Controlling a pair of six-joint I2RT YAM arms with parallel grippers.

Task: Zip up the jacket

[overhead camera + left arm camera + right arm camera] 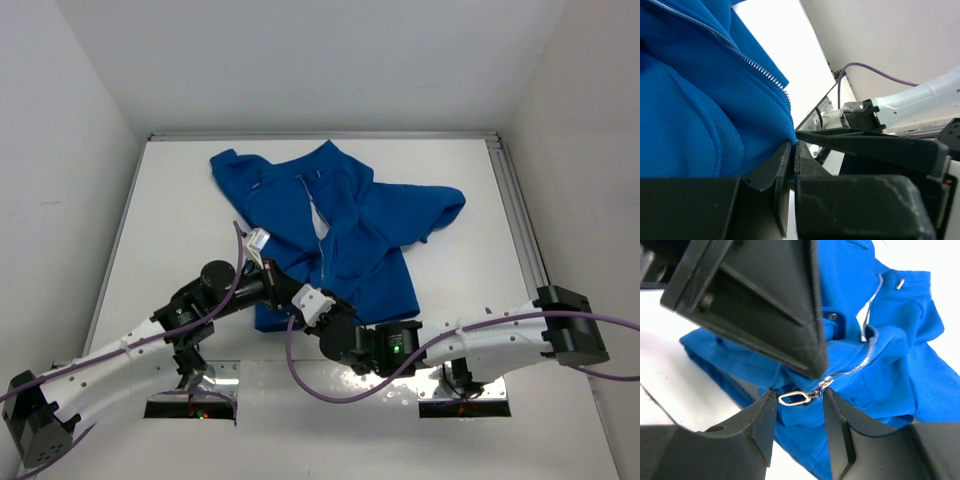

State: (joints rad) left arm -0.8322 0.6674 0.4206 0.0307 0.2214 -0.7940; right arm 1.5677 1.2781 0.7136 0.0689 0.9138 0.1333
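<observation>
Here's the jacket, spread on the counter with its hem toward the arms and the zipper pull at that hem. The left hand is pinched tight on the hem corner just beside the pull. The right hand is narrowly parted, with the pull between its fingers but not gripped. It should close squarely on the tab, then draw along the teeth against a taut hem. The left hand's bulk crowds just above the pull, and the folds beyond it may snag.

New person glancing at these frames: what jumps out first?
The bright blue jacket sprawled on the white table, both arms meeting at its near hem. The silver zipper pull sits between the right gripper's open fingers; the left gripper pinches the hem corner.
</observation>
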